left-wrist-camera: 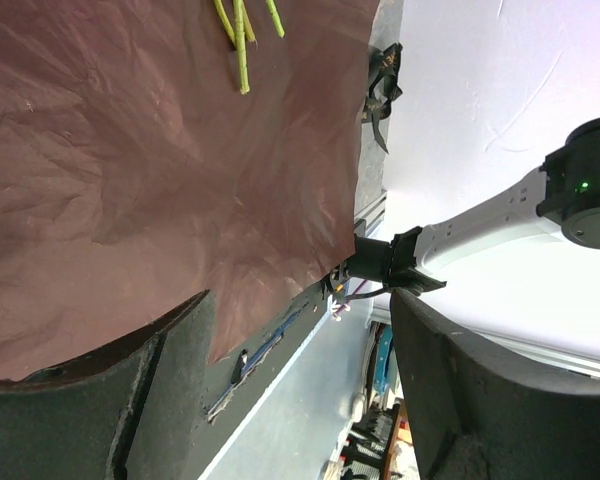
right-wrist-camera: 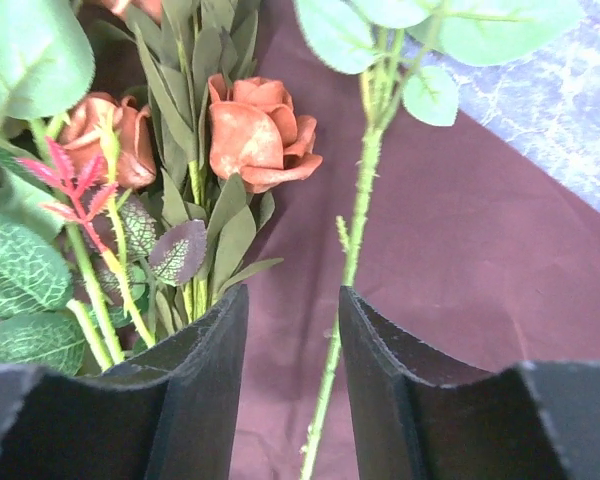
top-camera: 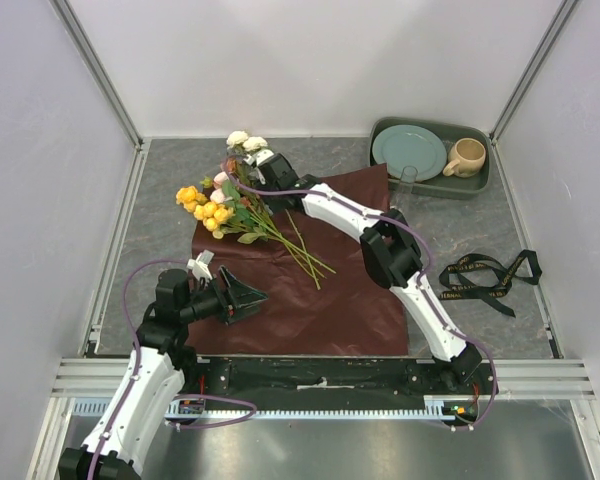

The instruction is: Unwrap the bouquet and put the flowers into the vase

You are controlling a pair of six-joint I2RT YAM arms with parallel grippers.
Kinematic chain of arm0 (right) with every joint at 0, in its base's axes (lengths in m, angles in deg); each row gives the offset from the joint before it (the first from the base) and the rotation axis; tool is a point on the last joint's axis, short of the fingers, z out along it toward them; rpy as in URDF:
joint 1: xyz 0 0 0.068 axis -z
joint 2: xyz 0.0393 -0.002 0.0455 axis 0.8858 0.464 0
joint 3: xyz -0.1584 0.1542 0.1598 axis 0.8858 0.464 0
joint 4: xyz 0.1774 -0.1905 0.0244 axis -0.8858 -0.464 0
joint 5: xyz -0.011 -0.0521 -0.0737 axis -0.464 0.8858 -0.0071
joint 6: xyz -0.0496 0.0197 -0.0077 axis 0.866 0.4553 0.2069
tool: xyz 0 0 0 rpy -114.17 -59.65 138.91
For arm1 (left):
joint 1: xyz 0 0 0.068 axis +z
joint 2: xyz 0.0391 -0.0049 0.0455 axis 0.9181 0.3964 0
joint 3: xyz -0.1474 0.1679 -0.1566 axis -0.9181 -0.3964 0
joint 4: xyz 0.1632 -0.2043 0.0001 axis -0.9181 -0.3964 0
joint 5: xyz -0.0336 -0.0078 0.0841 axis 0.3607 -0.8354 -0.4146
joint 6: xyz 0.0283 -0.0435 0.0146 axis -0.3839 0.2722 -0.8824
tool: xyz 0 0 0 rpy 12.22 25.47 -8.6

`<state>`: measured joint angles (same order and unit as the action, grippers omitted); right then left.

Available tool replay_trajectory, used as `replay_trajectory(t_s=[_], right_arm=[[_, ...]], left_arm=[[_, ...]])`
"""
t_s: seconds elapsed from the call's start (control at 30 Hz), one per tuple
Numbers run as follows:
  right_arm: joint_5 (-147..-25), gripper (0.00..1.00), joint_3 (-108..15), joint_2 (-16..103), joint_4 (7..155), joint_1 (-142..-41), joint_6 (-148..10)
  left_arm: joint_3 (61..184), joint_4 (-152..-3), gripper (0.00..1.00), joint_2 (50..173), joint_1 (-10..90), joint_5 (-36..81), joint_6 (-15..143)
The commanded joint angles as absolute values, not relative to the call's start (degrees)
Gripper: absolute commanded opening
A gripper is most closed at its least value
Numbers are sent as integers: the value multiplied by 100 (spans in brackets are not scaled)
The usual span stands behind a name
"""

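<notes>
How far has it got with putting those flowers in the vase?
Unwrapping looks done: the ribbon lies off to the side and the wrapping paper is spread flat, with the flowers loose on it. In hand: the right gripper has its jaws open around one green stem, not yet gripping; the left gripper hovers open over the paper. Left: the vase holds no flowers.

i've got a dark green tray [top-camera: 462, 191] sitting at the far right corner of the grey marbled table [top-camera: 170, 170]. inside the tray, a teal plate [top-camera: 408, 152] lies flat at its left end, and a beige mug [top-camera: 467, 157] stands upright at its right end, handle on the plate side.
</notes>
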<state>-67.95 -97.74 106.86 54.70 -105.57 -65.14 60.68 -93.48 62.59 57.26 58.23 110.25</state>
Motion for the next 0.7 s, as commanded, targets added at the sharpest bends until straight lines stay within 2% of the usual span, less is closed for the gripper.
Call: replay_trajectory(t_s=[0.0, 0.13, 0.17, 0.27, 0.33, 0.67], right_arm=[[-6865, 51, -9726, 10108, 5651, -10411, -6626], [-7014, 53, -9664, 10161, 5659, -10182, -6872], [-7102, 59, -9681, 10204, 5668, -10155, -6907], [-7243, 67, -9786, 10380, 5633, -10102, -6881], [-7392, 69, -9901, 10556, 5598, -10102, -6846], [-7762, 62, -10341, 11136, 5501, -10102, -6811]], left_arm=[[6171, -9137, 77, 6257, 5724, 5959, 10826], [6145, -9137, 77, 6230, 5724, 5994, 10844], [6136, -9137, 77, 6239, 5724, 5994, 10844], [6127, -9128, 78, 6247, 5724, 5994, 10844], [6136, -9102, 79, 6282, 5724, 5994, 10826], [6198, -9058, 79, 6397, 5724, 6003, 10791]])
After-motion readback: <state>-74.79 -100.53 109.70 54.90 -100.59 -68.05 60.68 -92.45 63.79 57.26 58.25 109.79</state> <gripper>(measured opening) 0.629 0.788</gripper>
